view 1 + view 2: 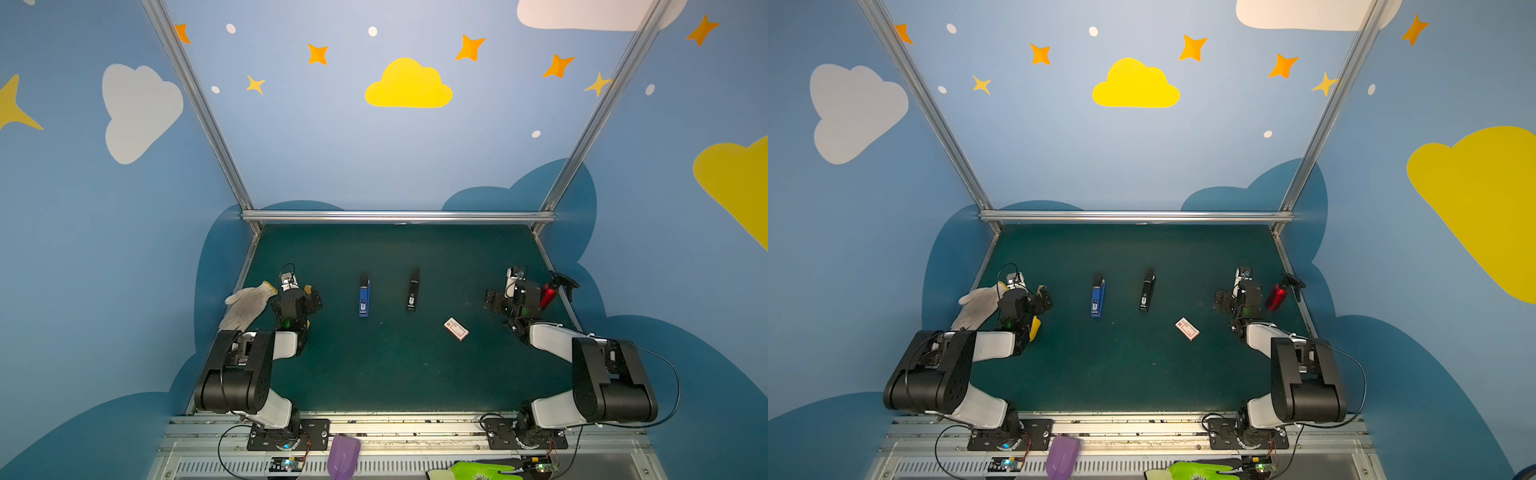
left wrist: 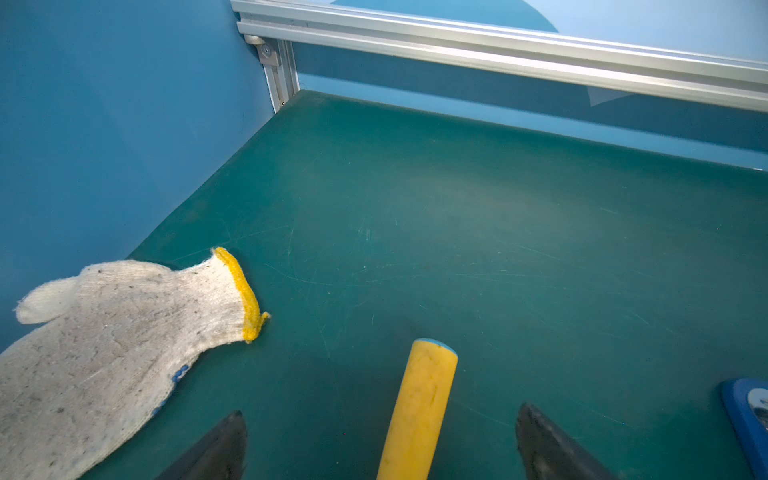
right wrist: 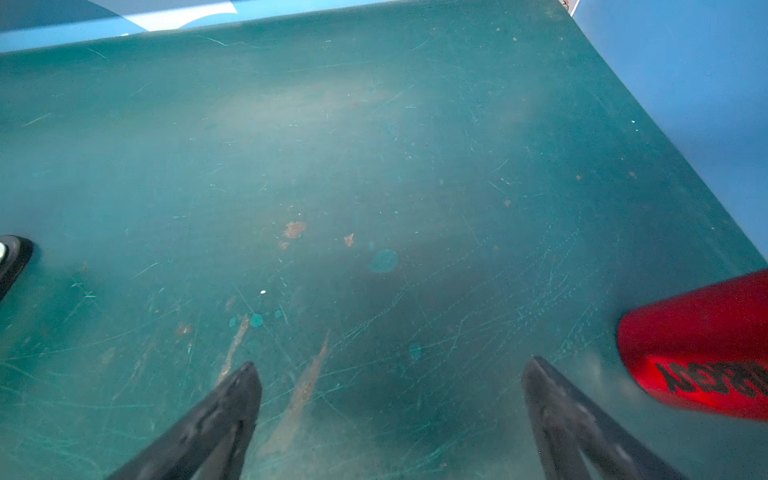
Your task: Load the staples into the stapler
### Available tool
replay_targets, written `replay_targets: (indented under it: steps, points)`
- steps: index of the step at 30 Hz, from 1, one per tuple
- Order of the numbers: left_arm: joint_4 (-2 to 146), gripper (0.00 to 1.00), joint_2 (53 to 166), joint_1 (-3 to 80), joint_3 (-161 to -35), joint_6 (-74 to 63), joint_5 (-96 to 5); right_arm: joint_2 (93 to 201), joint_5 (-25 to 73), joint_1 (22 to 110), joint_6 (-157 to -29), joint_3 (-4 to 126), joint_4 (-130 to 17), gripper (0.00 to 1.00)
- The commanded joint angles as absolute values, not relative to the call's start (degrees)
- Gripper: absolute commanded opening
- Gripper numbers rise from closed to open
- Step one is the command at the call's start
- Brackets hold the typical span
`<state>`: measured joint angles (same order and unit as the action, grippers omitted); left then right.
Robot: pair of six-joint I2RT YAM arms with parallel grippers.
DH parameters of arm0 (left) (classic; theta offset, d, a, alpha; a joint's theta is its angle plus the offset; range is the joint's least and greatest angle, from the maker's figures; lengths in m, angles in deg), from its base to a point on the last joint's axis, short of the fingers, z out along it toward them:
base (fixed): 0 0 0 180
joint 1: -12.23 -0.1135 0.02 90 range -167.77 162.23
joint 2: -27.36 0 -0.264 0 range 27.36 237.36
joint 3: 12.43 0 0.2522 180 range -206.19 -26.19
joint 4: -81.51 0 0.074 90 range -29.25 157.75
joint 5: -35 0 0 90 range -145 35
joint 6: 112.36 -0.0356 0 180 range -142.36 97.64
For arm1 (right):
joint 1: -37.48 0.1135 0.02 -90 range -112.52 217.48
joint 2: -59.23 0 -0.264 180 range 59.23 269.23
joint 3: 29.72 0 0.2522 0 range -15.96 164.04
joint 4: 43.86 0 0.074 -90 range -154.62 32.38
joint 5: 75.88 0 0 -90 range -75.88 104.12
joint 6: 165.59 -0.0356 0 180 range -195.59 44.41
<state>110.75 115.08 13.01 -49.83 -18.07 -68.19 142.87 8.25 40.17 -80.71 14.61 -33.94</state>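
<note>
A blue stapler point(image 1: 364, 297) point(image 1: 1097, 297) and a black stapler point(image 1: 412, 289) point(image 1: 1146, 289) lie side by side mid-mat, both shut. A small white box with a red mark point(image 1: 456, 328) point(image 1: 1187, 328) lies nearer, to their right; the staples are hidden. My left gripper point(image 1: 296, 297) point(image 2: 381, 410) hangs open at the left, low over a yellow handle point(image 2: 419, 411), not touching it. The blue stapler's edge point(image 2: 748, 415) shows beside it. At the right my right gripper point(image 1: 513, 297) point(image 3: 391, 362) stands open over bare mat. The black stapler's end point(image 3: 12, 257) shows at that view's edge.
A white knit glove point(image 1: 247, 305) point(image 2: 104, 340) lies by the left wall. A red bottle with a black head point(image 1: 548, 293) point(image 3: 698, 353) lies by the right wall. Aluminium rails border the mat. A purple scoop point(image 1: 343, 455) and a green glove point(image 1: 478, 471) sit on the front rail.
</note>
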Motion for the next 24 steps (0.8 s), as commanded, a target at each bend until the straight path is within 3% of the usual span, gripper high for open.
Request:
replay_targets:
  steps: [1,15,19,24]
  points:
    - [110.38,1.00,114.12,12.96,-49.92,-18.14,-68.71,142.38,8.91,40.07,-80.77,15.38,-34.47,0.98]
    - [109.83,1.00,113.40,12.87,-50.25,-17.71,-67.98,141.11,7.50,40.27,-77.64,16.70,-35.77,0.98]
    - [95.74,1.00,109.31,13.16,-56.64,-18.12,-68.80,138.24,5.86,40.37,-82.02,25.40,-51.39,0.98]
    - [80.56,1.00,105.24,13.65,-64.80,-9.63,-74.57,133.89,9.16,39.55,-88.75,30.08,-58.65,0.98]
